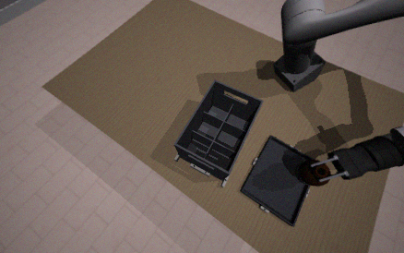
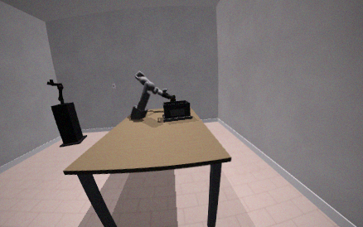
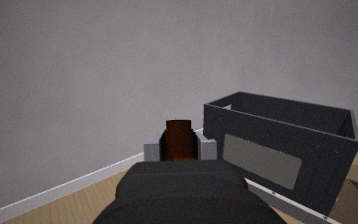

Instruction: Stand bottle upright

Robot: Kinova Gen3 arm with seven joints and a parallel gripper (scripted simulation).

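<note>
The gripper (image 1: 321, 170) clamps the upright brown bottle (image 1: 314, 174) over the tray's (image 1: 273, 186) edge; setting down and release remain.

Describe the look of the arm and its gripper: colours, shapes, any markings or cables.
The arm is smooth, rounded grey tubing rising from a dark square base plate. Its last section is darker charcoal with a paler band behind it. The gripper has two thin, straight, light grey fingers. No cables or markings show.
</note>
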